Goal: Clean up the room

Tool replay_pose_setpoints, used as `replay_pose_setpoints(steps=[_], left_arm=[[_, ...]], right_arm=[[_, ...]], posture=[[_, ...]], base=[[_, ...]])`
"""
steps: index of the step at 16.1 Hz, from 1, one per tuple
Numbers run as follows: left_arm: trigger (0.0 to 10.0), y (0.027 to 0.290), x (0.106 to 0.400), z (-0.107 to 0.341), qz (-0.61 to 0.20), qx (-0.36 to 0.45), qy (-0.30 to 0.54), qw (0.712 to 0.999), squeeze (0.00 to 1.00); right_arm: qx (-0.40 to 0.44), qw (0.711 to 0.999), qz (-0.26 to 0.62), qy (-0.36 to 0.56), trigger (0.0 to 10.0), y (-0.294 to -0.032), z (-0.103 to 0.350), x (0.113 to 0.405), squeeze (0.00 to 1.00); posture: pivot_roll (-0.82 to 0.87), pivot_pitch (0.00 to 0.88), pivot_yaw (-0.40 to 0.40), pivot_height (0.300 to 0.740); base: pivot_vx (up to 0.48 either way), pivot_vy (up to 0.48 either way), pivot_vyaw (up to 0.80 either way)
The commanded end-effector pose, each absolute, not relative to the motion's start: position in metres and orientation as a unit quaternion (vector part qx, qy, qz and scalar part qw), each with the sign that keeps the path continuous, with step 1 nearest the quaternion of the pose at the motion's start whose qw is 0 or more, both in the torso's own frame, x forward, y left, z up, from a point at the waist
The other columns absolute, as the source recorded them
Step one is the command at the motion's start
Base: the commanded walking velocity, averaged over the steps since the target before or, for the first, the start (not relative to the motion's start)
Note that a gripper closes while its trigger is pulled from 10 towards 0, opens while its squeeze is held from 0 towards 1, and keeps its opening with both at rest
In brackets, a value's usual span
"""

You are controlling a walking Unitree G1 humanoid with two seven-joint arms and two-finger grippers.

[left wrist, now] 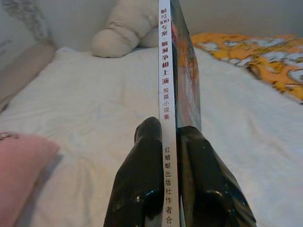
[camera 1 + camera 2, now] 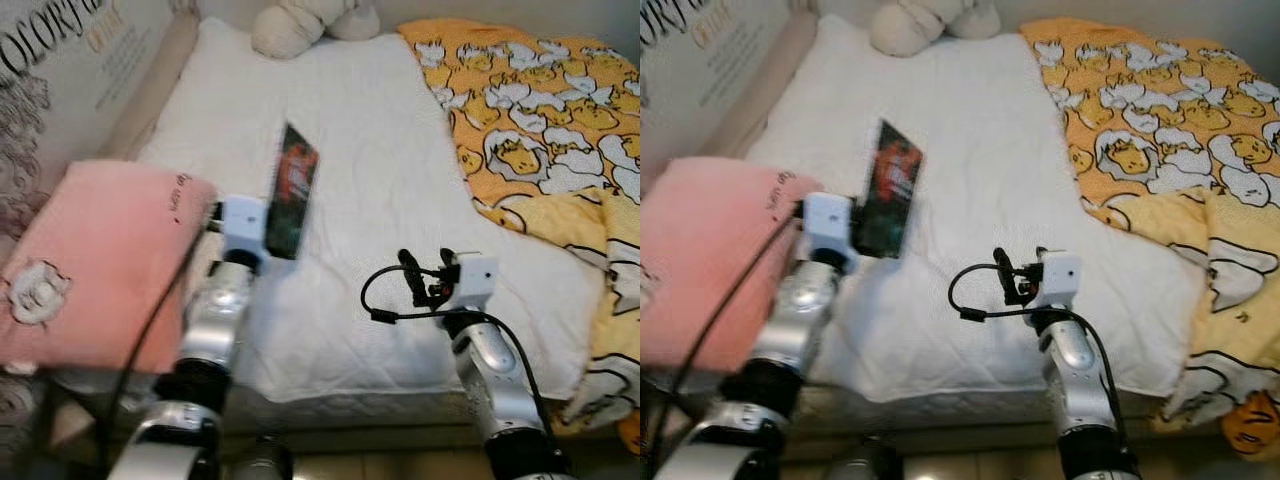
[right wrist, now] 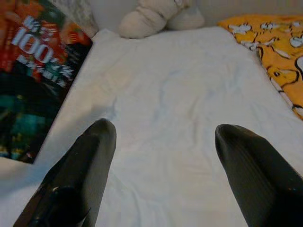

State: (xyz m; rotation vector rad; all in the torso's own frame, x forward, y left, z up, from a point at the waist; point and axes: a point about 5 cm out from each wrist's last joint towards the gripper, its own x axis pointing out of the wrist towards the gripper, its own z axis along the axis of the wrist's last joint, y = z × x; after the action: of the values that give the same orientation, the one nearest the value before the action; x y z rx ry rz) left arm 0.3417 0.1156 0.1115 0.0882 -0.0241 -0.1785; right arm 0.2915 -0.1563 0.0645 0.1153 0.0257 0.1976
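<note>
Nearest the robot, the left gripper [image 1: 171, 156] is clamped on a book [image 2: 291, 190], one finger on each side w/ the white spine between them. The book is held on edge above the bed [image 2: 380, 200], its long axis running straight out from the fingers toward 12 o'clock, i.e. toward the head of the bed. In the head views it tilts a little toward 1 o'clock, cover facing the robot's right.

The right gripper [image 3: 163, 156] hangs low over the white sheet at about 5 o'clock from the book, fingers spread wide and empty. In its wrist view the book's colourful cover is near, off to one side.

At 9 o'clock from the left arm lies a pink pillow [image 2: 90, 260], just beside the arm. Further out at 2 o'clock is a yellow duck-print blanket [image 2: 540, 110], rumpled along the bed's right side. Farthest, at 12 o'clock, a cream plush toy [image 2: 300, 22] sits against the wall.

Judgement: the book is off the sheet & needs taking somewhere else; the left arm alone has it, so the carry turns on keeping that long axis clear of the pillow.
</note>
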Motion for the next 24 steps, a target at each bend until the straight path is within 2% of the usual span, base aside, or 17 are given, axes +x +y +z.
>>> replay_pose_setpoints(steps=[1, 4, 6, 7, 10, 15, 20, 24], left_arm=[[10.0, 0.116, 0.343, 0.121, -0.086, 0.045, -0.029, 0.995, 0.0], [10.0, 0.11, 0.344, 0.116, -0.085, 0.036, -0.02, 0.996, 0.0], [10.0, 0.105, 0.347, 0.122, -0.078, 0.025, -0.026, 0.996, 0.0], [10.0, 0.104, 0.348, 0.122, -0.08, 0.045, -0.027, 0.995, 0.0], [10.0, 0.087, 0.344, 0.123, -0.1, 0.04, -0.034, 0.994, 0.0], [10.0, 0.08, 0.345, 0.127, -0.111, 0.044, -0.042, 0.992, 0.0], [10.0, 0.073, 0.346, 0.127, -0.11, 0.075, -0.042, 0.99, 0.0], [10.0, 0.08, 0.345, 0.124, -0.075, 0.09, -0.037, 0.992, 0.0]], right_arm=[[0.057, 0.993, 0.102, 0.0, 10.0, -0.154, 0.068, 0.293, 0.0], [0.054, 0.994, 0.1, 0.002, 10.0, -0.157, 0.067, 0.294, 0.0], [0.054, 0.994, 0.099, 0.002, 10.0, -0.159, 0.068, 0.296, 0.0], [0.053, 0.994, 0.097, -0.001, 10.0, -0.161, 0.07, 0.298, 0.0], [0.054, 0.995, 0.084, 0.002, 10.0, -0.165, 0.068, 0.298, 0.0], [0.05, 0.996, 0.074, 0.009, 10.0, -0.168, 0.064, 0.294, 0.0], [0.05, 0.996, 0.079, 0.006, 10.0, -0.168, 0.064, 0.289, 0.0], [0.084, 0.995, 0.049, -0.005, 10.0, -0.176, 0.063, 0.285, 0.0]], posture=[[0.07, 0.0, -0.013, 0.74], [0.07, 0.0, -0.015, 0.74], [0.08, 0.0, -0.018, 0.74], [0.08, 0.0, -0.019, 0.74], [0.07, 0.0, -0.018, 0.74], [0.06, 0.0, -0.011, 0.74], [0.05, 0.0, 0.0, 0.74], [0.05, 0.0, 0.003, 0.74]], base=[[0.0, 0.48, 0.64], [0.0, 0.397, 0.62], [0.0, 0.0, 0.58], [0.0, 0.0, 0.56], [0.0, -0.43, 0.5], [0.0, 0.0, 0.0], [0.0, -0.464, 0.35], [0.0, -0.458, 0.58]])
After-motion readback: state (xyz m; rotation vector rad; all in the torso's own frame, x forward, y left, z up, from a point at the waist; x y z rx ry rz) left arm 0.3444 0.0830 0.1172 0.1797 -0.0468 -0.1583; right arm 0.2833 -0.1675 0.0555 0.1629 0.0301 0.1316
